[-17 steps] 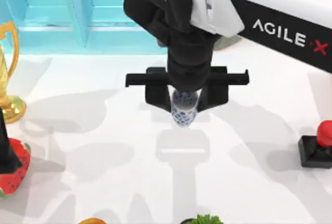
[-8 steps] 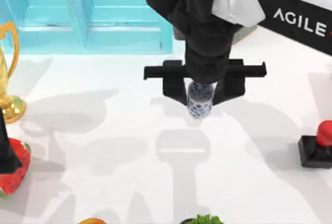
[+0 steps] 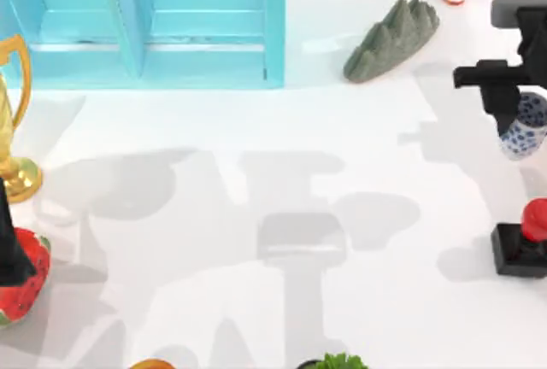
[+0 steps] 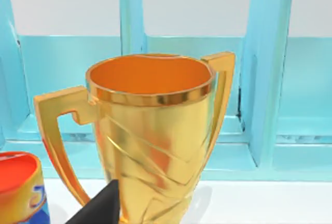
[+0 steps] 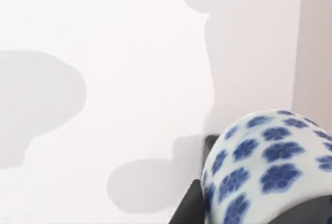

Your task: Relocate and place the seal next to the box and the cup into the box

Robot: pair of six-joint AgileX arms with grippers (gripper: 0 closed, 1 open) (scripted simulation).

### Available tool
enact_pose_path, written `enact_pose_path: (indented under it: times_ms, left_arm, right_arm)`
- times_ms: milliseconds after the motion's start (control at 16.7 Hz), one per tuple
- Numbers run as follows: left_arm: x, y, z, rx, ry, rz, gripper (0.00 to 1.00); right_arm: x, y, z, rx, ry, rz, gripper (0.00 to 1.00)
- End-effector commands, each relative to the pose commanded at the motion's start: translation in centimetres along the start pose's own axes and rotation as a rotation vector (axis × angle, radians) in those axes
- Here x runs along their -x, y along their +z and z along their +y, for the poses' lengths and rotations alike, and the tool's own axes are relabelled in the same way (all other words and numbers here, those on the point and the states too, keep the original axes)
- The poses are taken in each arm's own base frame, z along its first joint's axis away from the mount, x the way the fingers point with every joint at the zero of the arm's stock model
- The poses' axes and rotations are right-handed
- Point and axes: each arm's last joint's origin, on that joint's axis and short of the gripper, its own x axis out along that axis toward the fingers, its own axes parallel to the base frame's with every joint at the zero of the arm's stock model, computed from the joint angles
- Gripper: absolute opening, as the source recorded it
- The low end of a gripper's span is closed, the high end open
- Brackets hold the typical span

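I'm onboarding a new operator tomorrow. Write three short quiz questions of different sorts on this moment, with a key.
1. True or false: the right gripper is shut on the cup.
2. Multiple choice: in the top view, the seal stands at the table's (A) left edge, (B) middle, (C) right edge.
3. Fill in: the left wrist view looks at a gold ____ in front of the blue box.

Key: 1 true; 2 C; 3 trophy.
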Motion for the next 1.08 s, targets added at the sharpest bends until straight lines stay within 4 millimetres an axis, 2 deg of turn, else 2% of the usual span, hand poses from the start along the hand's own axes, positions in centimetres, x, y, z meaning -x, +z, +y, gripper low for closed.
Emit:
enact_pose_path:
  times_ms: [120,300,420,540,660,840,1080]
  left_arm:
    - [0.0,0.0,0.0,0.000,0.000,0.000,1.00]
    - [0.0,0.0,0.0,0.000,0.000,0.000,1.00]
    - [0.0,0.0,0.0,0.000,0.000,0.000,1.00]
    - [0.0,0.0,0.0,0.000,0.000,0.000,1.00]
    - [0.0,0.0,0.0,0.000,0.000,0.000,1.00]
    - [0.0,0.0,0.0,0.000,0.000,0.000,1.00]
    - [0.0,0.0,0.0,0.000,0.000,0.000,1.00]
  right_arm:
    - [0.0,-0.8,-5.7,-0.002,-0.001,0.005,0.00]
    - [-0.2,-3.7,-13.3,0.000,0.004,0.008,0.00]
    - [-0.4,-6.3,-17.2,0.005,0.011,0.008,0.00]
    - [-0.7,-9.1,-20.2,0.011,0.019,0.004,0.00]
    - [-1.0,-11.7,-22.1,0.018,0.026,-0.001,0.00]
    - [-1.3,-14.2,-23.6,0.024,0.035,-0.008,0.00]
    - [-1.4,-14.8,-23.9,0.024,0.037,-0.010,0.00]
